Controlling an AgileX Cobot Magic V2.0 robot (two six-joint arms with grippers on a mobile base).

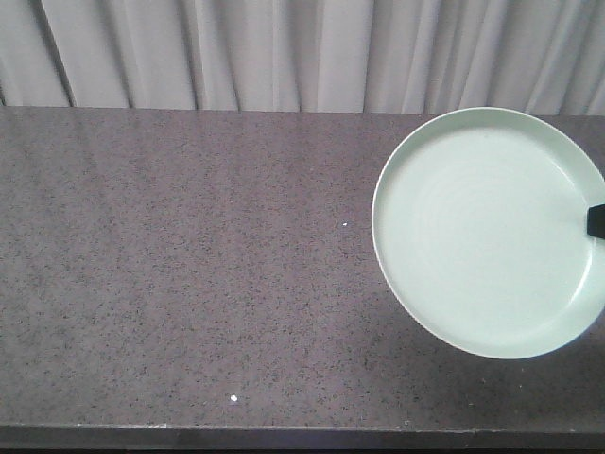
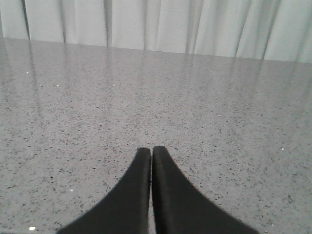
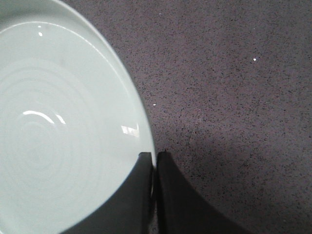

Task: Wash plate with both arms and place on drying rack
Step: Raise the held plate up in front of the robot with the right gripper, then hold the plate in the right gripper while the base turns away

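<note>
The pale mint-green plate (image 1: 482,232) is held tilted above the speckled counter at the right of the front view. It fills the left of the right wrist view (image 3: 63,131). My right gripper (image 3: 154,155) is shut on the plate's rim, one finger on the inner face, the other behind the rim. Only a black fingertip (image 1: 596,220) of it shows in the front view. My left gripper (image 2: 151,149) is shut and empty, low over bare counter. The drying rack is out of view.
A grey-brown speckled stone counter (image 1: 189,265) spans all views, its front edge at the bottom of the front view. A pale pleated curtain (image 1: 284,52) hangs behind its far edge.
</note>
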